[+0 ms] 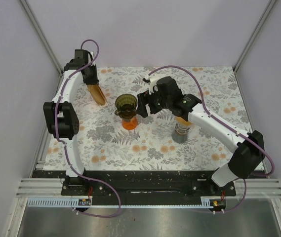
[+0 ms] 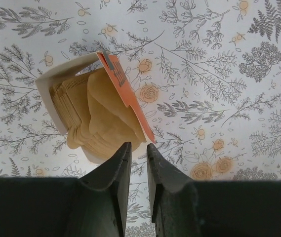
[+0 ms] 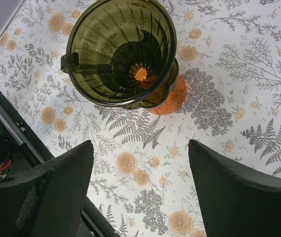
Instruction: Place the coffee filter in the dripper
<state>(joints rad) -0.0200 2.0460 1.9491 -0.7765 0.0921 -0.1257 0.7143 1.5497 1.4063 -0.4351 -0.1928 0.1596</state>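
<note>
The dark olive-green dripper (image 1: 125,102) stands upright on an orange cup (image 1: 129,123) in the middle of the table. In the right wrist view the dripper (image 3: 115,49) is empty and the orange cup (image 3: 175,96) shows below it. A stack of brown coffee filters (image 2: 96,113) lies in a white and orange box (image 2: 125,94), also seen from above (image 1: 99,95). My left gripper (image 2: 135,144) hovers just beside the filters, jaws a narrow gap apart and empty; it is at the back left (image 1: 94,84). My right gripper (image 3: 140,145) is wide open and empty, right of the dripper (image 1: 142,102).
A grey ribbed cup (image 1: 181,134) with something tan on top stands right of centre, partly under the right arm. The floral tablecloth (image 1: 130,148) covers the table. White walls close the back and sides. A black rail (image 1: 145,180) runs along the near edge.
</note>
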